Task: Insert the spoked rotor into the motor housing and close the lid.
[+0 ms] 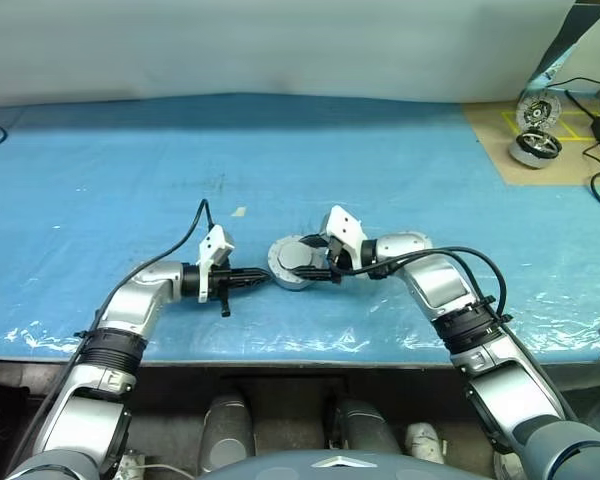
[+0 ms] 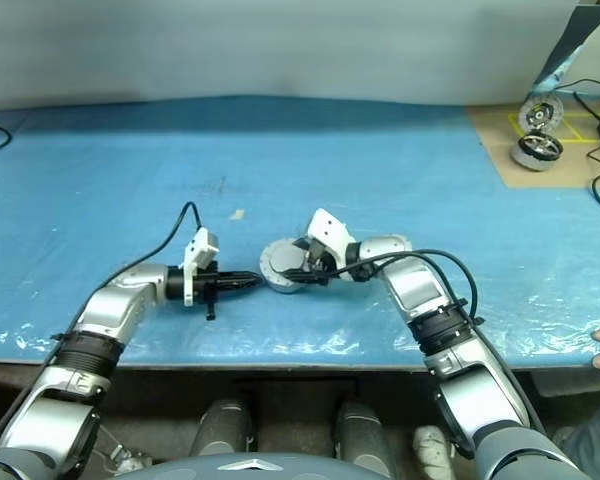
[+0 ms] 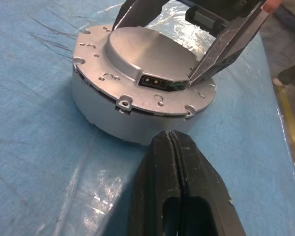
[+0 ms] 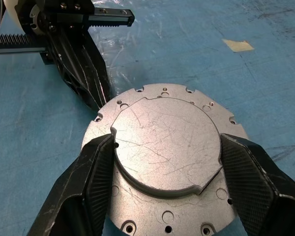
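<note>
Near the front edge of the blue-covered table [image 1: 100,180], about midway along it, the motor housing [image 3: 101,115] sits flat with the lid [image 4: 164,147] closed down on top. The right gripper [image 4: 167,169] has its fingers [image 4: 91,182] spread, one on either side of the lid's raised centre disc and against its edge. The left gripper [image 3: 173,142], fingers pressed together and holding nothing, points its tip at the housing's side wall, just beside it. At the far right corner, a tan board [image 1: 500,135] carries another motor [image 1: 536,148].
</note>
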You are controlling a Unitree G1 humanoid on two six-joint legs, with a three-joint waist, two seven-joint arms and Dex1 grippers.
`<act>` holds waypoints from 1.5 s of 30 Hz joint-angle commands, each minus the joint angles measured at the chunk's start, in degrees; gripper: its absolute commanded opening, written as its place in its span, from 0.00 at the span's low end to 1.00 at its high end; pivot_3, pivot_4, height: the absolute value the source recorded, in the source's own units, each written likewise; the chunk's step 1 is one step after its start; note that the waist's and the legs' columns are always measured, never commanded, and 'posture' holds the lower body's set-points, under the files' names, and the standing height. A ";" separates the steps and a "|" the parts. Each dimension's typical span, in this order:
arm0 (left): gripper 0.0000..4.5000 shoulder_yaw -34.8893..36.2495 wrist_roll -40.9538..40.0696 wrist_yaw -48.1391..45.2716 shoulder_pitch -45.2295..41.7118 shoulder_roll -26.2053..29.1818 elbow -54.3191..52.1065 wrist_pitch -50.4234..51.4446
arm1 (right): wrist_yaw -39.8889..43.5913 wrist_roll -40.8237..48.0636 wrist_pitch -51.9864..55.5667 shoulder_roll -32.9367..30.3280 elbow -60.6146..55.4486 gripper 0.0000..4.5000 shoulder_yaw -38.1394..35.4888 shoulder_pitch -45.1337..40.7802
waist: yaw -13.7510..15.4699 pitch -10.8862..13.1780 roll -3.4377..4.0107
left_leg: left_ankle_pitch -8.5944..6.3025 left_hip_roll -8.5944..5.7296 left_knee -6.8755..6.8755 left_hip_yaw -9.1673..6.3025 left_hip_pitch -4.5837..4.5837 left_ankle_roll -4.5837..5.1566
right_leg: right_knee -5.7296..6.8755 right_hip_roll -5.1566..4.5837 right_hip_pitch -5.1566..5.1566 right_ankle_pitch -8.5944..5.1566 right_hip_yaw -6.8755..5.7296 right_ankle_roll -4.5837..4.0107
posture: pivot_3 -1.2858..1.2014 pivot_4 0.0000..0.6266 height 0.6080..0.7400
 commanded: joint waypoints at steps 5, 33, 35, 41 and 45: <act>0.00 1.97 -2.75 -1.32 -2.27 0.89 -1.34 2.41 | 0.10 -0.85 4.36 -1.24 5.01 0.66 0.43 3.91 | 0.10 0.00 0.01 | 0.00 0.00 -0.02 0.00 0.21 0.00 | -0.07 -0.05 0.23 -0.01 -0.01 -0.01 | 0.52 0.24 1.00; 0.00 -1.45 1.94 5.55 -2.55 -5.25 2.19 -5.54 | -2.52 0.96 2.08 -0.52 1.98 0.66 -1.41 8.86 | 0.72 -0.49 0.19 | -0.03 -0.06 -0.77 0.02 0.97 0.04 | -0.96 -0.17 1.12 -0.08 -0.10 0.07 | 0.52 0.24 1.00; 0.00 -2.17 2.43 5.00 -2.07 -5.19 2.12 -6.31 | -2.37 0.38 2.14 -0.96 1.80 0.66 -0.81 8.52 | 0.73 -0.49 0.19 | -0.03 -0.06 -0.79 0.02 0.93 0.04 | -0.98 -0.17 1.08 -0.08 -0.10 0.07 | 0.52 0.24 1.00; 0.00 -3.54 3.54 4.05 -1.57 -5.42 2.28 -7.71 | -3.17 -0.29 1.38 -0.40 1.12 0.66 -0.27 7.84 | 0.67 -0.49 0.19 | -0.03 -0.06 -0.88 0.04 0.93 0.03 | -1.03 -0.17 1.04 -0.10 -0.10 0.08 | 0.52 0.24 1.00; 0.00 -3.65 3.75 3.69 -1.67 -5.42 2.55 -8.02 | -3.58 0.36 0.79 0.27 0.86 0.89 -0.86 7.38 | 0.56 -0.48 0.20 | -0.03 -0.06 -0.90 0.04 0.93 0.03 | -1.04 -0.17 1.02 -0.10 -0.10 0.10 | 0.52 0.24 1.00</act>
